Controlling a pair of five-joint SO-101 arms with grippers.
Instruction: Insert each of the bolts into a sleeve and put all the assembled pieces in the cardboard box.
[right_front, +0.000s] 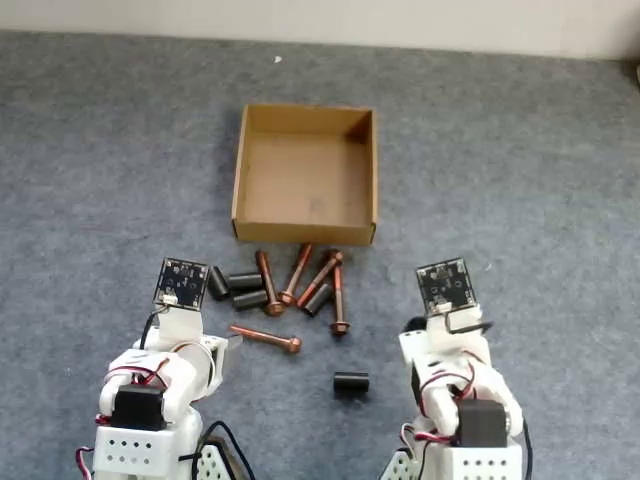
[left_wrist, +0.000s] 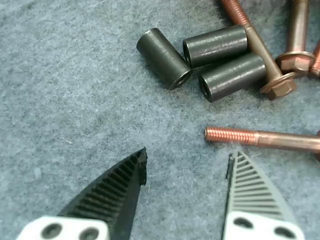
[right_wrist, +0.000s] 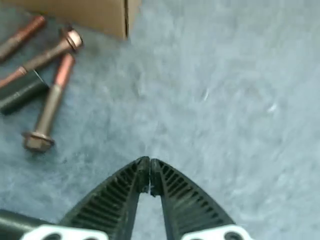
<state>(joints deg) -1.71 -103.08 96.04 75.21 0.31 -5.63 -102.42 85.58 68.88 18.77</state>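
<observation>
Your left pincer (left_wrist: 187, 160), open and empty, is nearer the loose bolt (right_front: 265, 337), lying at its three o'clock, pointing nine-to-three from above.

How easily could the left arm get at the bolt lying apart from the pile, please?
Probably easily: the left gripper is open, and the bolt has its threaded end just ahead of it on bare carpet, with the sleeves farther off.
</observation>
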